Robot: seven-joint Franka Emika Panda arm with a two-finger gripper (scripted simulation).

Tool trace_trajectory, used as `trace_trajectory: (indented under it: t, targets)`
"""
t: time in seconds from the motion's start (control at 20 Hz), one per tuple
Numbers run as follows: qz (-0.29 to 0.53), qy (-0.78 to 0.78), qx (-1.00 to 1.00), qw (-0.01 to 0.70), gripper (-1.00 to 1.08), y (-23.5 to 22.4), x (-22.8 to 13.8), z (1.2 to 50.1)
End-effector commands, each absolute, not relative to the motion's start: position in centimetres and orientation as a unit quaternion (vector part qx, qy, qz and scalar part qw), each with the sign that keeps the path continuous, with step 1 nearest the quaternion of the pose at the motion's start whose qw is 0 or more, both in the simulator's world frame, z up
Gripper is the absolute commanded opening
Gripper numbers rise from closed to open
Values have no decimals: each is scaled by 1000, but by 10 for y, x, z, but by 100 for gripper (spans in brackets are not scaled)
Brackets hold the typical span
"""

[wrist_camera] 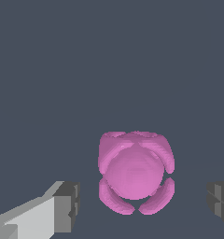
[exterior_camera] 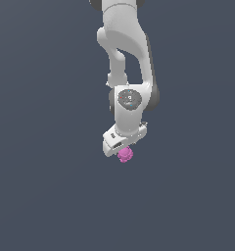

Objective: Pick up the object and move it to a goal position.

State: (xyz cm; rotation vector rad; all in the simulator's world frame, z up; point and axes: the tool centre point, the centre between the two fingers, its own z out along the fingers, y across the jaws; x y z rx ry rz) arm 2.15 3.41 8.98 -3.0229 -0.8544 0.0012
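Observation:
The object (exterior_camera: 125, 155) is a small magenta-pink bumpy blob just under the white gripper head in the exterior view. In the wrist view the object (wrist_camera: 135, 172) lies between the two dark finger pads (wrist_camera: 69, 205), with clear gaps on both sides. My gripper (wrist_camera: 144, 203) is open and straddles the object without touching it. The white arm comes down from the top of the exterior view, and its head hides the fingers there.
Plain dark grey-blue ground (exterior_camera: 41, 196) fills both views. No other object, container or edge shows. No goal marker is visible.

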Motion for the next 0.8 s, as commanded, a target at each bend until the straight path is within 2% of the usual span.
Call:
trace_trajectory:
  t: [0.0, 0.75]
  targets:
    - [0, -272, -962, 0, 100, 34, 22, 90]
    - [0, -274, -962, 0, 100, 34, 22, 39]
